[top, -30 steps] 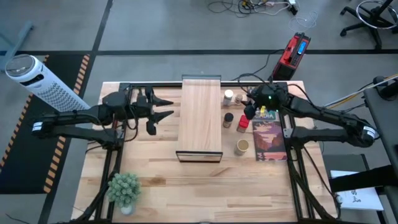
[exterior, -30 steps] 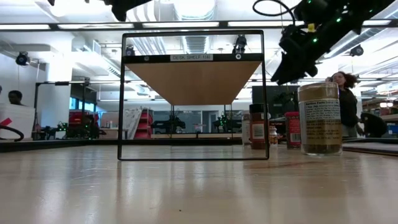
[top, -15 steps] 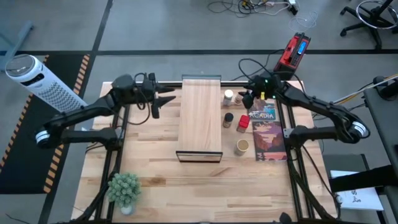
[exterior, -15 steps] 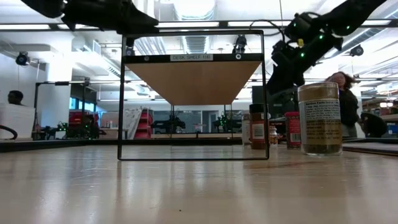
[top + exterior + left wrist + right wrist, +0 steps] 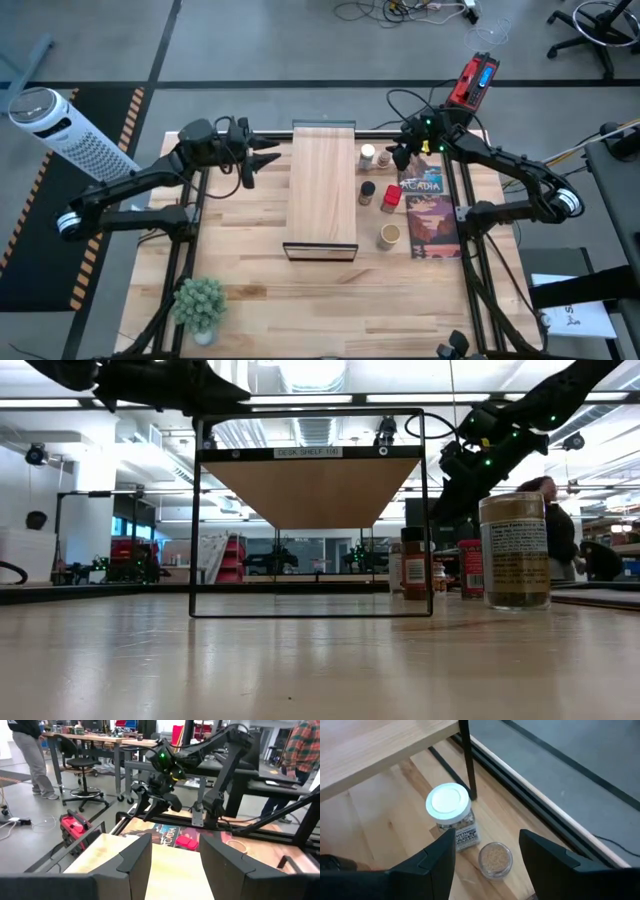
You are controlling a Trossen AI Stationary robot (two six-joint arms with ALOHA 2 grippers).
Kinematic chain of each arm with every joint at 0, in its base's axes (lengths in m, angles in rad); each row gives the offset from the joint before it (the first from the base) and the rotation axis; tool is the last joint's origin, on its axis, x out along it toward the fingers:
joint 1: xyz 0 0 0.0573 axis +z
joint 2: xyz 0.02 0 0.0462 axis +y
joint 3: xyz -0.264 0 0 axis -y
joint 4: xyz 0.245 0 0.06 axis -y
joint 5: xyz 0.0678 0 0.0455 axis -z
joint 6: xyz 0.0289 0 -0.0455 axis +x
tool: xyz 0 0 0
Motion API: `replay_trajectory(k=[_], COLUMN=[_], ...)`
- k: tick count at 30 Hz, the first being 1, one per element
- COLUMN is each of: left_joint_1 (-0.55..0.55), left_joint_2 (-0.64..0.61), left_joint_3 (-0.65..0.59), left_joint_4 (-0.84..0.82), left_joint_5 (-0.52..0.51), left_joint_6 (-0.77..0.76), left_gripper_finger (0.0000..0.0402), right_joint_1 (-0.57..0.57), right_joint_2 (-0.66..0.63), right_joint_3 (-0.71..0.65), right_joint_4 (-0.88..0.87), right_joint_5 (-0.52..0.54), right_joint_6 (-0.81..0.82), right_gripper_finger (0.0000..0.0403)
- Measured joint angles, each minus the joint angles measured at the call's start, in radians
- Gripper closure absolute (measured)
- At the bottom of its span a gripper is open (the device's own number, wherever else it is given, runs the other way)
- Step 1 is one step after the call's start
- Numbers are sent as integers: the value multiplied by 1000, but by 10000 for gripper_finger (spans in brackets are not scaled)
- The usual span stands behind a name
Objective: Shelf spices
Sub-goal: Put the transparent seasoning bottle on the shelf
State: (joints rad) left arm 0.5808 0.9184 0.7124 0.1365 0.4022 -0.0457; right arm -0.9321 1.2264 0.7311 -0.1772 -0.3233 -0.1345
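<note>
Pale wood, that's the shelf [image 5: 322,190], bare on top mid-table. We see the right gripper [image 5: 396,157] hovering above the white-capped jar [image 5: 368,155], fingers parted and empty. Just beside it sit the dark black-lidded jar [image 5: 367,190], the red tin [image 5: 390,200] and the tan-topped jar [image 5: 389,237]. Left gripper [image 5: 268,163] hangs beside the shelf's far left corner, fingers apart, holding nothing.

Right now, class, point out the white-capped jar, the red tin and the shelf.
white-capped jar [image 5: 448,800]: right wrist view, middle of its white cap.
red tin [image 5: 390,199]: high view, its top.
shelf [image 5: 322,190]: high view, bare middle of the pale board.
</note>
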Motion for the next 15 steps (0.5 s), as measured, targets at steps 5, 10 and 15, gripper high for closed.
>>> replay_trajectory(k=[5, 10, 15], left_joint_1=[0, 0, 2], left_joint_2=[-29, -34, -34], left_joint_3=[-18, -8, -8], left_joint_4=[-3, 6, 13], left_joint_5=[-61, -85, -96], left_joint_6=[-17, -8, -6], left_gripper_finger=[250, 249, 251], right_joint_1=[-9, -11, -16], right_joint_2=[21, 83, 119], right_joint_3=[0, 0, 0], right_joint_4=[-5, -15, -41], right_joint_5=[-41, -80, -77], right_joint_6=[-7, -18, -35], right_gripper_finger=[208, 207, 206])
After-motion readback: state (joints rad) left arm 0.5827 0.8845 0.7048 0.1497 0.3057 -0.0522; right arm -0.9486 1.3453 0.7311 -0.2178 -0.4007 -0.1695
